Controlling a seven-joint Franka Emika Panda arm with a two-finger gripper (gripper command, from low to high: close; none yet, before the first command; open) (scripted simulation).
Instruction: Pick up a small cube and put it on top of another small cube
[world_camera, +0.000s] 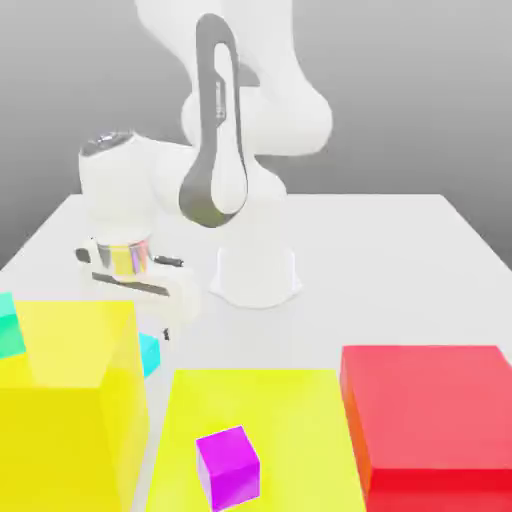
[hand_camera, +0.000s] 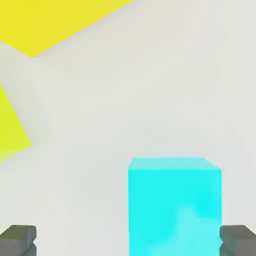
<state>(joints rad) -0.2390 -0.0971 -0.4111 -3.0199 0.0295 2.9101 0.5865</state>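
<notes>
1. One small light cyan cube (world_camera: 149, 354) is the pickup, I reckon. It's on the pale tabletop (world_camera: 320, 325), just beside the big yellow block (world_camera: 70, 345), which hides part of it in the exterior view.
2. Fingers are wide open, nothing gripped. In the hand view the cube sits between the two sides of the gripper (hand_camera: 128, 241), but way off centre: one finger (hand_camera: 239, 242) is right by its edge, the other has loads of room.
3. So I'd call this the approach step, lining up before the grasp. Next move: shift sideways to centre on the cube, then go down and close. Drop straight down like this and that near finger might clip it, imo.
4. Stacking comes after. Candidates are the magenta cube (world_camera: 229, 468) on the flat yellow slab (world_camera: 300, 420) or the teal-green cube (world_camera: 10, 330) up on the big block. Can't tell which.
</notes>
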